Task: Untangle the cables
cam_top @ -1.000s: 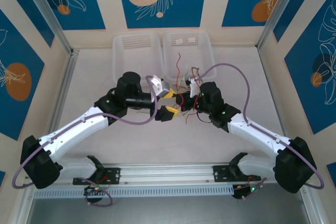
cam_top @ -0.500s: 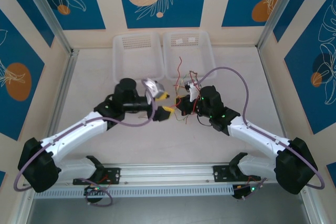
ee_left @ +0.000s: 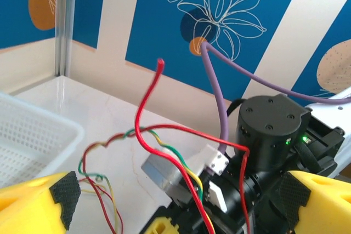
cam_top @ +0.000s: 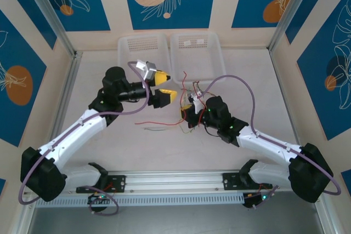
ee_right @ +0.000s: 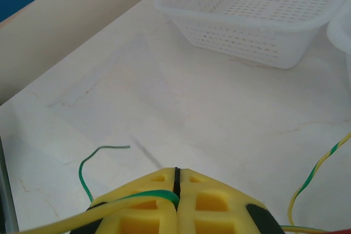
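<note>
From overhead I see the whole surface (cam_top: 164, 152); my left wrist camera closely faces the right arm (ee_left: 271, 130), and the right one skims the surface.

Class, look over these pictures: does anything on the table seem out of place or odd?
Yes. The cables are tangled in a clump at the right end effector, which is shut on them, with one red end poking up. A red wire trails away across the table to the left.

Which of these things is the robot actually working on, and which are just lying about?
Part of the job: the red, yellow and green cables; right gripper, shut on them; left gripper, open.
Just lying about: left basket; right basket; purple arm cable.
</note>
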Tool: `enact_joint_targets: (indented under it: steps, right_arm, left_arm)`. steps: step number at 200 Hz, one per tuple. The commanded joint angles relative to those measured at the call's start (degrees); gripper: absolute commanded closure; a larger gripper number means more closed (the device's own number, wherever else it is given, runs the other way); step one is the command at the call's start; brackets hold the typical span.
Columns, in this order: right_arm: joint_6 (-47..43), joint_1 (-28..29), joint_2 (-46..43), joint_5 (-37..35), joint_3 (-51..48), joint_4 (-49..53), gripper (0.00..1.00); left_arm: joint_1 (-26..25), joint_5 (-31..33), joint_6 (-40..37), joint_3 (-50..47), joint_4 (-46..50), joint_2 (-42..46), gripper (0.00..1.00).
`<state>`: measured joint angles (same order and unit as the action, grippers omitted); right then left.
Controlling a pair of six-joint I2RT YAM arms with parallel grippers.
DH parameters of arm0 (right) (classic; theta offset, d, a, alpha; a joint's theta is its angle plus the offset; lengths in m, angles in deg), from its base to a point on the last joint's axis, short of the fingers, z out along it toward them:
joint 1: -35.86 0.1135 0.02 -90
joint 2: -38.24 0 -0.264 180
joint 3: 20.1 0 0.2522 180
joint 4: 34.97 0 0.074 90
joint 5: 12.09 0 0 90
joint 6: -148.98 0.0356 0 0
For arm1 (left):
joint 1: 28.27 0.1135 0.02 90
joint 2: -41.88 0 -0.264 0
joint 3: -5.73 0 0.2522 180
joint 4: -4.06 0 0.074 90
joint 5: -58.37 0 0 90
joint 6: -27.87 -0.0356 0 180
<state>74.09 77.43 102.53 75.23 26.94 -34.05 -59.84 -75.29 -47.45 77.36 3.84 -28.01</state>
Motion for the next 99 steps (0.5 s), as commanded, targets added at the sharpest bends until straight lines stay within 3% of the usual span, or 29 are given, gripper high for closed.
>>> enact_joint_targets:
  steps: [1, 27, 72, 86, 99]
  right_arm:
    - [-2.07, 0.6, -0.26, -2.25, 0.86, -0.94, 1.0]
    - [-2.73, 2.09, 0.23, -3.42, 1.11, -1.25, 1.0]
    - [-4.2, 4.44, 0.9, -6.16, 1.62, -1.53, 1.0]
    - [-4.31, 4.81, 0.73, -6.88, 1.42, -1.9, 1.0]
    - [-4.26, 4.89, 0.33, -7.34, 0.98, -2.4, 1.0]
  left_arm:
    - [-2.24, -0.85, -6.06, 2.5, 5.65, -0.21, 0.04]
    - [-4.51, 1.19, -10.04, 5.4, 11.98, -2.94, 0.03]
    - [-5.54, 2.04, -9.97, 7.37, 11.5, -7.58, 0.06]
    - [-5.54, 2.24, -10.28, 7.92, 11.74, -8.4, 0.14]
    - [-5.58, 1.99, -10.78, 7.76, 11.22, -8.37, 0.38]
